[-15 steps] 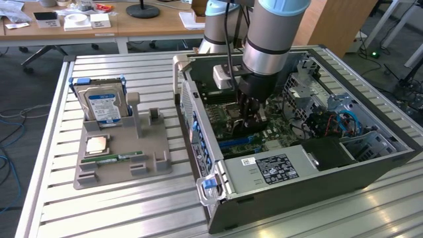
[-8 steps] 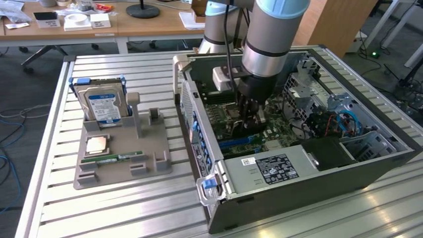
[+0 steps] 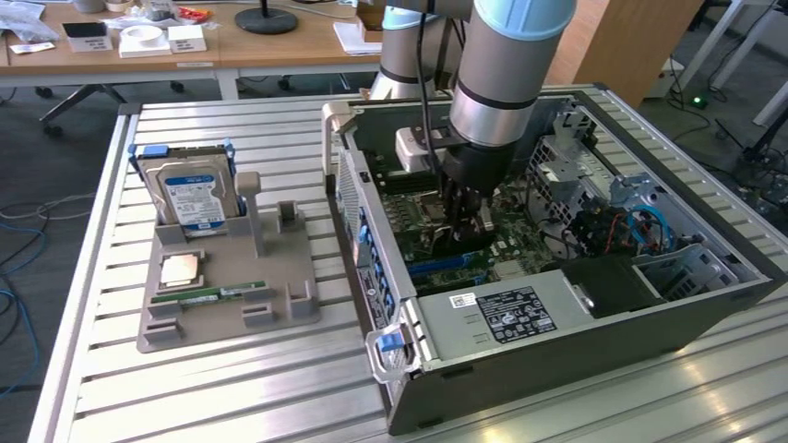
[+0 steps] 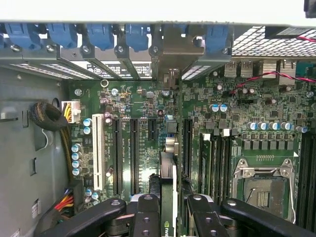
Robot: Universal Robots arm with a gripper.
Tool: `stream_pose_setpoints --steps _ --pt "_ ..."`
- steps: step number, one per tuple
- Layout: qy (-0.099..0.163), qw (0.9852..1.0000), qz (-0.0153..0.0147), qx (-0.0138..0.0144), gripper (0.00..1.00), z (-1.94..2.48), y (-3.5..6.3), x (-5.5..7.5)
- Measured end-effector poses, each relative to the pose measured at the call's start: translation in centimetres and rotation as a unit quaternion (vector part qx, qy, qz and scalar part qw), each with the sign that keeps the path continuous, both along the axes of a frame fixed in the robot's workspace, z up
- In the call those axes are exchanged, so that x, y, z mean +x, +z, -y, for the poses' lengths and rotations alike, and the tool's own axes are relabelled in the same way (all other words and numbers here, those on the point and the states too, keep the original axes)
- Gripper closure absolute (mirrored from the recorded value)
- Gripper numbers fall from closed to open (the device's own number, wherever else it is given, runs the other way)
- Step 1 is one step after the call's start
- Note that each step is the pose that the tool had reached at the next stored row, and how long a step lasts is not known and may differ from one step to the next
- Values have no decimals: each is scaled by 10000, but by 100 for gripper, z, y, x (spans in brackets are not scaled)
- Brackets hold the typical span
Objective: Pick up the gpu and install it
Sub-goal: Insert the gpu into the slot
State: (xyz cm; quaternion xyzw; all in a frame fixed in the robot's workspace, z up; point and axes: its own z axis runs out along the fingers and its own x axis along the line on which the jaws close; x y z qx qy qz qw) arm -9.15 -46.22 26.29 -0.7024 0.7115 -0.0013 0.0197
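The gpu [image 4: 168, 170] shows edge-on in the wrist view as a thin green card. Its silver end bracket [image 4: 171, 52] stands against the case's rear slot openings. My gripper [image 4: 168, 210] is opening around the card, one black finger beside each face. The card stands upright over the motherboard [image 4: 128, 103], in line with the long black expansion slots [image 4: 133, 153]; whether its edge sits in a slot is hidden. In the exterior view my gripper [image 3: 466, 221] reaches straight down into the open computer case [image 3: 555, 360], above the motherboard [image 3: 412, 189].
Blue slot latches [image 4: 98, 34] line the case's rear wall. A CPU socket [image 4: 261, 185] and cables [image 4: 66, 111] flank the slots. On the exterior view's left a grey holder [image 3: 228, 309] carries a hard drive [image 3: 191, 194], a chip [image 3: 183, 268] and a memory stick [image 3: 221, 293].
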Motion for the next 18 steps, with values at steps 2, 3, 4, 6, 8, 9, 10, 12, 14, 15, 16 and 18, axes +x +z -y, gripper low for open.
stream_pose_setpoints --steps 2,3,4,6,8,9,10,12,14,15,16,18 --pt "0 10000 0 1 74 0 -2 0" --pt "0 10000 2 3 74 -1 -8 0" --pt "0 10000 2 4 74 -1 -15 1" --pt "0 10000 1 2 74 0 -26 0" --pt "0 10000 1 2 74 0 -38 0" --pt "0 10000 1 2 74 -1 -43 0" --pt "0 10000 1 1 74 0 -48 0" --pt "0 10000 0 0 74 0 -53 -1" --pt "0 10000 0 1 74 0 -54 -1" --pt "0 10000 1 3 74 0 -55 -2" --pt "0 10000 1 3 74 0 -55 -3" --pt "0 10000 2 6 74 -1 -67 -3"
